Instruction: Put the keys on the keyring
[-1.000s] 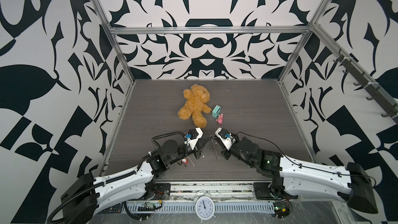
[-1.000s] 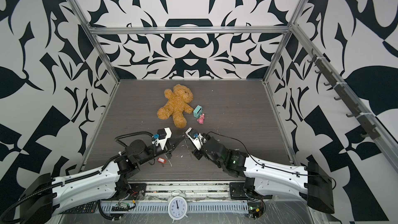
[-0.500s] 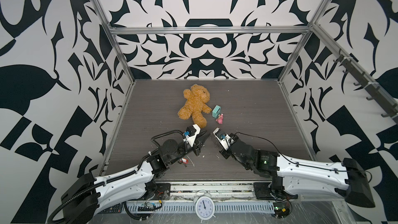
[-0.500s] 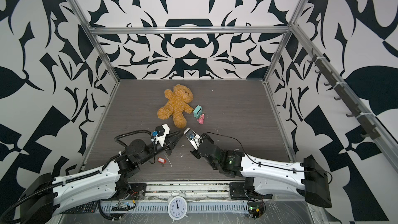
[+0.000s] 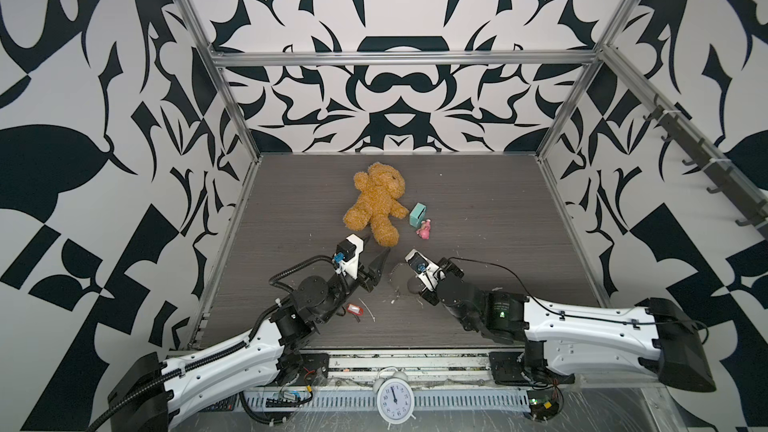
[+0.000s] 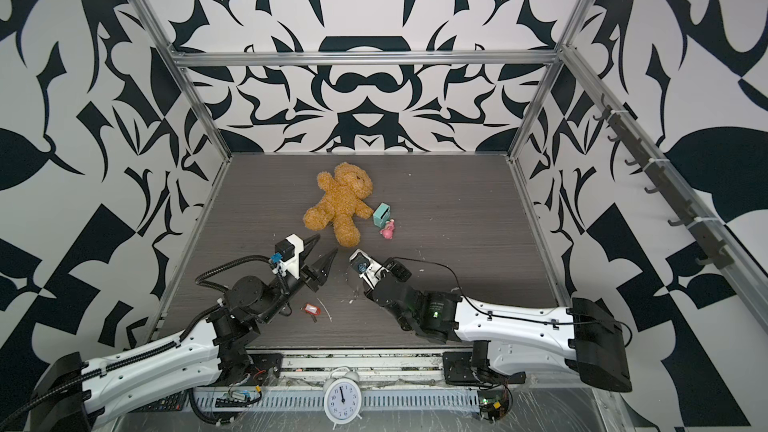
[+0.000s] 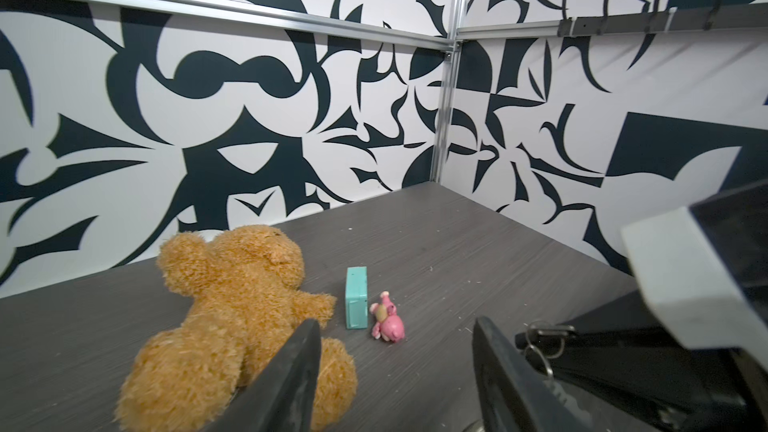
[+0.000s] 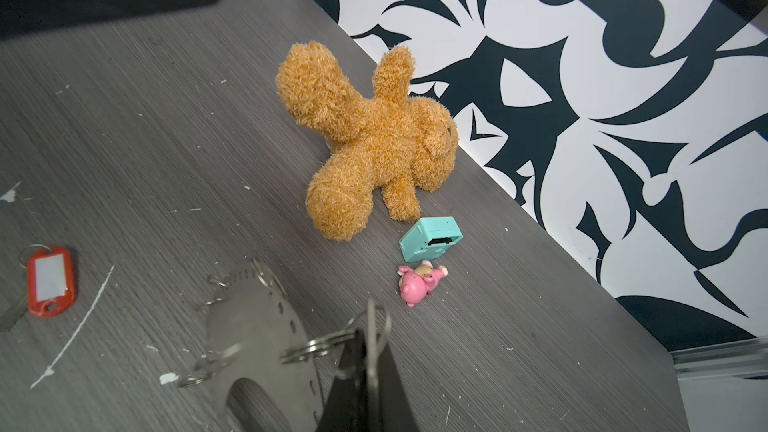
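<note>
Nearest, the red tag lies loose on the surface, not yet threaded. Beyond it the right tool is clamped, seemingly on the keyring at the strap end. The left tool hangs spread and empty. Next, it should fetch the tag.

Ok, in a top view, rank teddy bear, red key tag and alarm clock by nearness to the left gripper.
1. teddy bear: its leg lies just beyond the left gripper.
2. red key tag: on the table, closer to the front edge, left of centre.
3. alarm clock: past the table's front edge, centre.
</note>
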You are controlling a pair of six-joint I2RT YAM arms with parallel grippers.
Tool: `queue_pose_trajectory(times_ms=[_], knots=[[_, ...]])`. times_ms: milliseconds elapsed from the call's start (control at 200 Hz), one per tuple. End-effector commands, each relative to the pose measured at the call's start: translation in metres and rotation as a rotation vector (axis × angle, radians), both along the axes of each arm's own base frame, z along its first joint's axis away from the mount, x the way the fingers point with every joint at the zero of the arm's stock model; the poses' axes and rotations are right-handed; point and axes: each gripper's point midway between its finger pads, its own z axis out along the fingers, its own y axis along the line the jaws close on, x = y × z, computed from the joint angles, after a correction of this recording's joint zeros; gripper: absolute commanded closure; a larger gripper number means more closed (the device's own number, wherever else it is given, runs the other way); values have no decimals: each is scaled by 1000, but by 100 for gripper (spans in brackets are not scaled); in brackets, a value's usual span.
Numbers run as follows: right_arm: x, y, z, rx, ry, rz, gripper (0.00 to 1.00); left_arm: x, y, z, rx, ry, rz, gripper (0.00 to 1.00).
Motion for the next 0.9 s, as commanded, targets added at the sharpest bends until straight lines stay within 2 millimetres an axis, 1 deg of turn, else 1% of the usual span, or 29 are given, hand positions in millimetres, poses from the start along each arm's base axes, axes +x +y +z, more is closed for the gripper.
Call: queue_pose_trajectory(times_ms=[0, 85, 115, 155, 260, 285, 305, 320, 340, 440, 475, 555, 675, 805, 895], knots=[[5, 4, 40, 133, -65, -27, 100, 6, 13, -1, 6, -9, 73, 37], [6, -1, 68, 171, -70, -56, 100, 7, 14, -3, 11, -6, 83, 36], [5, 0, 81, 185, -66, -45, 100, 8, 14, -4, 13, -4, 87, 36], [5, -1, 94, 161, -80, -38, 100, 9, 14, -6, 17, 0, 91, 36], [6, -11, 126, 79, -73, -68, 100, 10, 13, -7, 19, 3, 96, 36], [5, -15, 128, 37, -63, -69, 100, 11, 13, -7, 19, 3, 96, 36], [4, -17, 136, 25, -60, -60, 100, 11, 12, -8, 21, 4, 96, 36], [2, -17, 137, 7, -53, -49, 100, 11, 12, -8, 20, 5, 95, 36], [0, -18, 144, -15, -54, -31, 100, 11, 11, -8, 20, 7, 93, 36], [-4, -28, 157, -143, -77, 11, 100, 11, 8, -10, 26, 13, 84, 35], [-5, -31, 159, -188, -93, 26, 100, 11, 8, -11, 28, 14, 85, 35], [-5, -37, 157, -315, -136, 54, 100, 12, 10, -11, 25, 15, 92, 35], [-2, -44, 144, -537, -182, 94, 100, 11, 13, -10, 18, 14, 94, 35], [7, -53, 136, -758, -213, 69, 100, 11, 18, -10, 8, 15, 115, 35], [14, -58, 134, -902, -239, 45, 100, 13, 21, -10, 8, 14, 136, 35]])
